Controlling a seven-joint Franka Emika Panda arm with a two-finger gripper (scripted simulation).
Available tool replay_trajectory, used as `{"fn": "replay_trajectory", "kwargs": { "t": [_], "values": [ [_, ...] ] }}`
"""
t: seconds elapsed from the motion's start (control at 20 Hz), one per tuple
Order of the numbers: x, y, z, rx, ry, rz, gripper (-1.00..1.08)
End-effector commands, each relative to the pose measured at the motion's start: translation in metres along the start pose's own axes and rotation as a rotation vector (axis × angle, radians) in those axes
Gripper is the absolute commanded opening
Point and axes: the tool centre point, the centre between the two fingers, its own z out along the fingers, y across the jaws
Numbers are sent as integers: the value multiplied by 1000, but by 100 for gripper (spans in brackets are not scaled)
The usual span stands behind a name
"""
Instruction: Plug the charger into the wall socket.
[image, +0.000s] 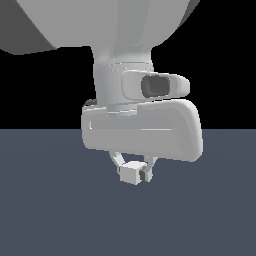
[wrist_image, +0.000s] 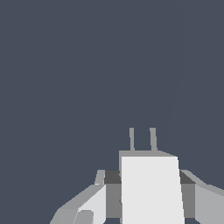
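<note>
End effector (image: 134, 172) fingers (wrist_image: 87, 205) were clamped on the charger (wrist_image: 151, 190), one on each side; the small pale box hung clear of the dark grey floor (image: 55, 210); its two thin prongs (wrist_image: 142, 139) pointed away from the wrist, over bare floor.

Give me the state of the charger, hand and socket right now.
Charger: held in the hand, two prongs pointing away from the wrist, not plugged in.
Hand: shut on the charger, above the floor.
Socket: not in either view.
</note>
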Motion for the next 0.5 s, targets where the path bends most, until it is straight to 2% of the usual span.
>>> {"fn": "replay_trajectory", "kwargs": {
  "t": [0.0,0.45],
  "values": [
    [7,5,-4,7,1,-37,-100],
    [37,21,-23,39,4,-200,-100]
  ]
}}
